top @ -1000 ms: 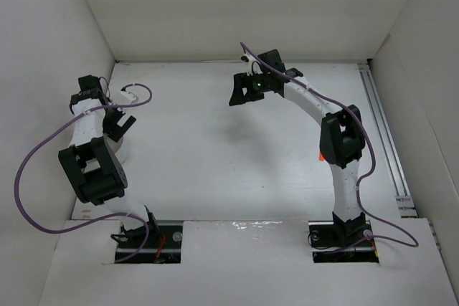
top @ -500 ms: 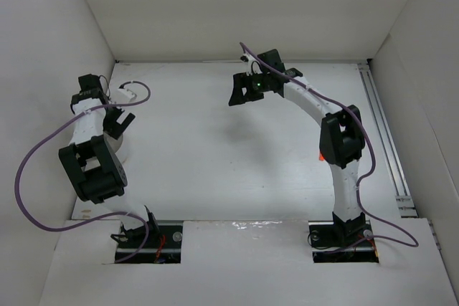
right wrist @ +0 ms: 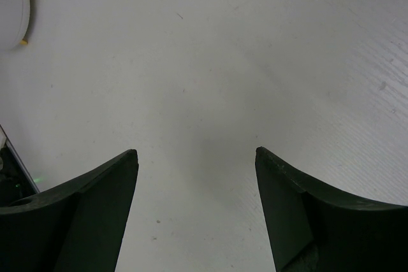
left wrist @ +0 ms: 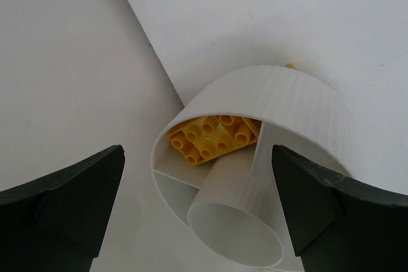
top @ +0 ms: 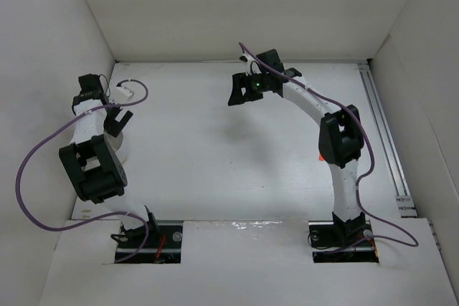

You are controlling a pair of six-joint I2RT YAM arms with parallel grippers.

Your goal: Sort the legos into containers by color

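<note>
In the left wrist view a round white container (left wrist: 299,103) with inner dividers and a central tube sits by the left wall. A yellow lego (left wrist: 210,137) lies studs-up in one compartment. My left gripper (left wrist: 197,150) is open and empty, hovering over the container with a finger on either side. In the top view the left gripper (top: 118,123) is above the container (top: 119,148) at the far left. My right gripper (top: 242,95) is open and empty above bare floor at the back middle; it also shows in the right wrist view (right wrist: 196,151). An orange-red lego shows partly behind my right arm.
The left wall (left wrist: 57,81) stands close beside the container. A tiny orange speck (left wrist: 290,65) shows behind the container's rim. A white round object (right wrist: 11,11) with small yellow bits at its edge sits at the top left of the right wrist view. White walls surround the floor.
My left gripper has shifted slightly toward the back left over the container. The right arm has not moved.
</note>
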